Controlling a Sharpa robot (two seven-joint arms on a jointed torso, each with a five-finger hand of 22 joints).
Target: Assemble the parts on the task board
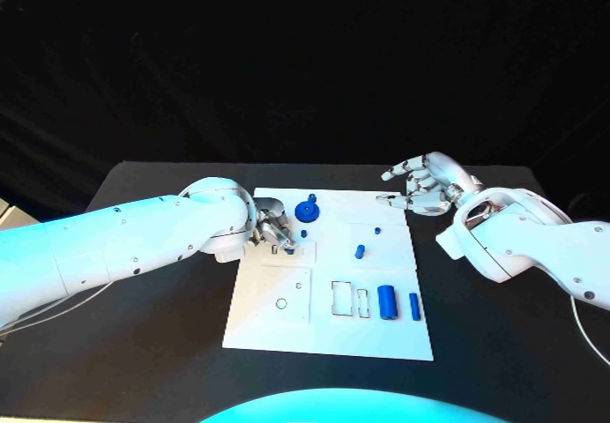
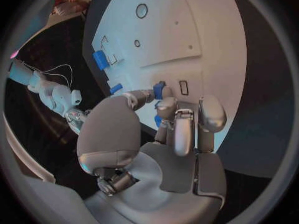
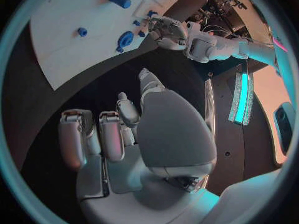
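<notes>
Left hand [image 1: 275, 231] fingertips pinch small blue part [image 2: 158, 90] on task board [image 1: 382, 335].

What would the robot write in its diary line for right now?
left hand: fingertips on small blue part at task board | right hand: holds nothing, beyond the board's far right corner | gear-shaped blue part: on board

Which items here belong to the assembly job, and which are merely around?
Job: white rectangular task board; blue gear-shaped part; two blue cylindrical parts; small blue peg; left robot hand, fingers over a small blue part.
Around: black table; right robot hand, off the board.
</notes>
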